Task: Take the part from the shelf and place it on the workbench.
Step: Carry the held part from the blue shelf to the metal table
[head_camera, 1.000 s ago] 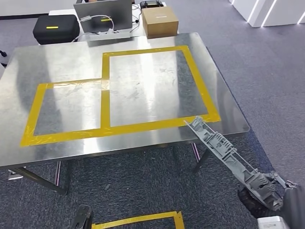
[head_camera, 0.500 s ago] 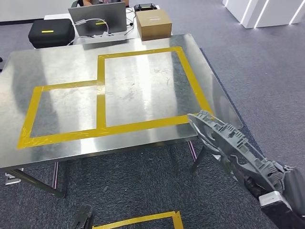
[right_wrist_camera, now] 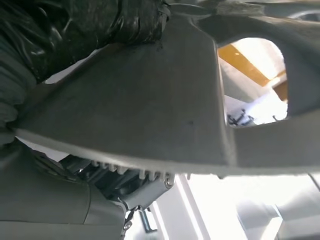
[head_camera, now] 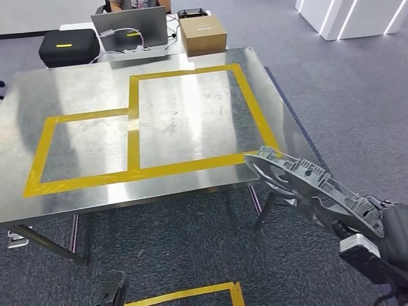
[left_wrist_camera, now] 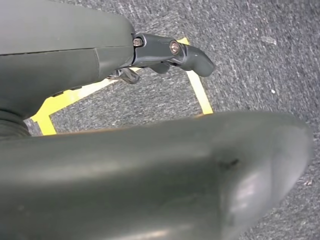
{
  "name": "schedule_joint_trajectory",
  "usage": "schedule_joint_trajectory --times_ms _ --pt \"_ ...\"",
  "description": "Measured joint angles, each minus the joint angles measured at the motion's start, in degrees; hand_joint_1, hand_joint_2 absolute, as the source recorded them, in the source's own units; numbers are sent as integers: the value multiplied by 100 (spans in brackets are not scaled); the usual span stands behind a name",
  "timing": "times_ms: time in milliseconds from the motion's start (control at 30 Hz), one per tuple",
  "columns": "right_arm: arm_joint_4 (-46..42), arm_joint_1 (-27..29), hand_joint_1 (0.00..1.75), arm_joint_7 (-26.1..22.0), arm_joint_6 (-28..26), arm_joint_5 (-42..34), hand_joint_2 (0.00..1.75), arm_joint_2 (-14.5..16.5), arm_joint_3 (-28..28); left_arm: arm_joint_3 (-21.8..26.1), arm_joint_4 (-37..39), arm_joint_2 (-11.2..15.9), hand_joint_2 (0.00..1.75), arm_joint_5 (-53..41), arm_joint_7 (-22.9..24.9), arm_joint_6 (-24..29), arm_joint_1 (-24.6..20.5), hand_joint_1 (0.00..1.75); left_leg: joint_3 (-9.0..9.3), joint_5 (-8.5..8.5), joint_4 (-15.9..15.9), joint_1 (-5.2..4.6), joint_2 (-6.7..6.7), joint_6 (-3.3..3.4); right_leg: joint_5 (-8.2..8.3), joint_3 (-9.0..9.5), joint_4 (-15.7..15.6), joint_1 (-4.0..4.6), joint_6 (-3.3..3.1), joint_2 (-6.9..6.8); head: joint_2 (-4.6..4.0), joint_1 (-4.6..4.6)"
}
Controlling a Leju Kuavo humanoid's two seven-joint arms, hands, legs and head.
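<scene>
The part (head_camera: 308, 182) is a long grey ribbed plastic piece with cut-outs. My right hand (head_camera: 394, 236), in a dark glove at the lower right, grips its near end. It slants up and leftward, and its far tip hangs over the near right corner of the steel workbench (head_camera: 87, 89), which is marked with yellow tape rectangles. In the right wrist view the part's flat underside (right_wrist_camera: 151, 115) runs across, with dark fingers (right_wrist_camera: 56, 30) wrapped over it. My left hand (left_wrist_camera: 151, 170) hangs over the carpet with nothing in it, one finger (left_wrist_camera: 170, 50) stretched out.
Behind the workbench stand a laptop (head_camera: 130, 29), a cardboard box (head_camera: 202, 33) and a black case (head_camera: 65, 46), with a person (head_camera: 137, 5) seated beyond. Yellow tape (head_camera: 187, 294) marks the carpet near my feet. White structures (head_camera: 336, 16) stand at the far right.
The camera has moved a little back from the workbench. My right hand has raised the part and turned it flatter; its tip now sits over the bench's near right corner.
</scene>
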Motion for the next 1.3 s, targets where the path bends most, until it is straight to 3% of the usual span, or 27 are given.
schedule_joint_trajectory --times_ms 133,467,1300 --pt "-356 189 175 -127 -331 138 175 12 32 -4 0 0 0 66 -27 13 26 0 -54 69 2 0 -47 -20 15 -35 5 -2 3 -51 0 0" --pt "-1251 496 175 -377 -1085 336 175 90 30 -30 0 -14 0 126 -73 103 88 0 -99 63 3 0 -78 -13 -4 -82 7 -5 -7 -84 0 1" --pt "-1510 535 175 -447 -1293 185 175 108 -138 -129 0 -24 0 178 -98 111 98 0 -118 48 3 -1 -84 -4 -24 -89 7 -6 -8 -91 0 1"
